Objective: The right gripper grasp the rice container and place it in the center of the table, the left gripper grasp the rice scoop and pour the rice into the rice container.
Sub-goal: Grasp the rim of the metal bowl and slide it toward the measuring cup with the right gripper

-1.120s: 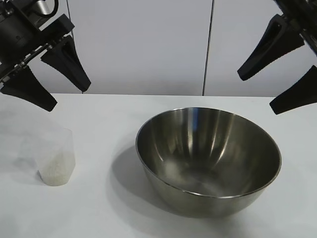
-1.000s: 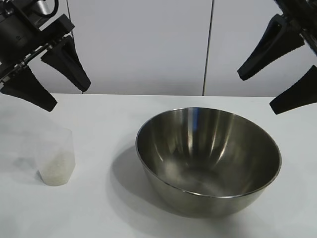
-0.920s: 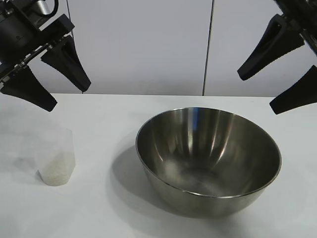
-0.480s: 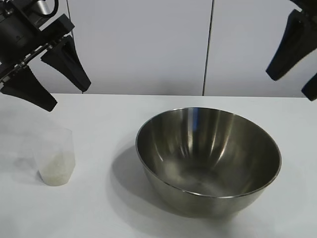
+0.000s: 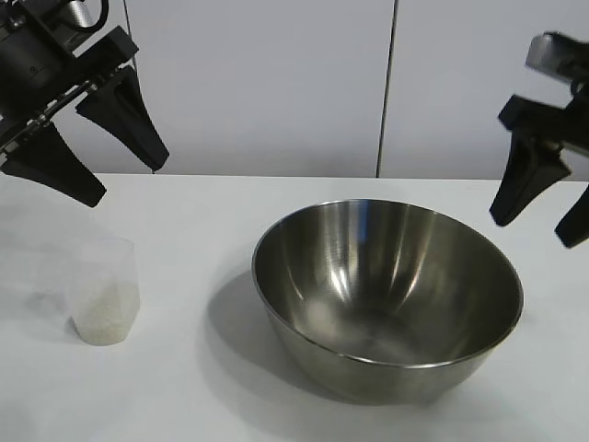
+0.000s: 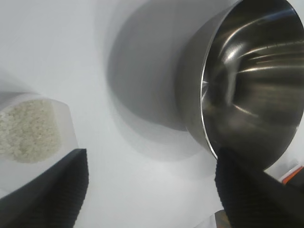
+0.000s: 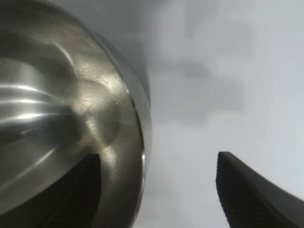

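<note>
Steel rice container (image 5: 387, 295) sits just below the open right gripper (image 5: 545, 201); left gripper (image 5: 90, 145) open above rice scoop (image 5: 104, 293).

1. A robot test lab, not a home: two black pincers, the left pincer (image 5: 87, 157) and right pincer (image 5: 545, 207), hang over a plain white desk (image 5: 193, 230).
2. Bare pale wall panels (image 5: 267, 83) stand behind.

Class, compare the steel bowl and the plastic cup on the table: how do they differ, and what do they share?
The rice container is shiny steel, while the rice scoop is translucent plastic. The rice container is far larger. It is empty, while the rice scoop holds rice. Both stand upright on the table, untouched by either claw.
</note>
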Controlling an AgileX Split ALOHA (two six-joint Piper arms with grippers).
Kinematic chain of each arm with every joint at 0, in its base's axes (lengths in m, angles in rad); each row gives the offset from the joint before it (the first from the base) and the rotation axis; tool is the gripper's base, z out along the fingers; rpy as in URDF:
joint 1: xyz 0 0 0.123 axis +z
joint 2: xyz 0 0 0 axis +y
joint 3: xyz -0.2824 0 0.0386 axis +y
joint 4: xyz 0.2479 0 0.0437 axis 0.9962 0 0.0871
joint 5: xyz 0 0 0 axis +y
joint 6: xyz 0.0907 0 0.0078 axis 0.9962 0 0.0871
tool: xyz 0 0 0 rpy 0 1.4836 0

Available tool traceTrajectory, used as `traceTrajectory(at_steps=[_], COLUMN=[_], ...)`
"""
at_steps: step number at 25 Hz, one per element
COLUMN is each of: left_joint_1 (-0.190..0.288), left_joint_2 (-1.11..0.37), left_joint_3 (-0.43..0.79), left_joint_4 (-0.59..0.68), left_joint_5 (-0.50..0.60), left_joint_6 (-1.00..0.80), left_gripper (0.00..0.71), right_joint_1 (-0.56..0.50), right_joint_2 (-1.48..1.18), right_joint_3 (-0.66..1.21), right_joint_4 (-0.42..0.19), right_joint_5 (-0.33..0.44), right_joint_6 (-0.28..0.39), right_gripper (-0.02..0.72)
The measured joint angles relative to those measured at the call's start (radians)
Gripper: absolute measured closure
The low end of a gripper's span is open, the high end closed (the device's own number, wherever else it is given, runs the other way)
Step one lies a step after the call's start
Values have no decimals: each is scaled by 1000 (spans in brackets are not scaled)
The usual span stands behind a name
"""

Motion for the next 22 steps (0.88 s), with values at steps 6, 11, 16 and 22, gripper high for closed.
traceTrajectory(at_steps=[6,11,16,22], left_joint_1=[0,0,0,0], left_joint_2=[0,0,0,0], left_joint_3=[0,0,0,0], left_joint_4=[0,0,0,0], left_joint_5=[0,0,0,0], left_joint_6=[1,1,1,1], left_gripper=[172,172,172,172], right_joint_1=[0,0,-11,26], right_joint_2=[147,156,143,54], right_joint_3=[1,1,-75,-237], right_joint_4=[155,183,230,146], right_joint_5=[-37,-62,57,159], right_joint_6=[-101,-174,-202,-68], right_gripper=[298,650,681,685])
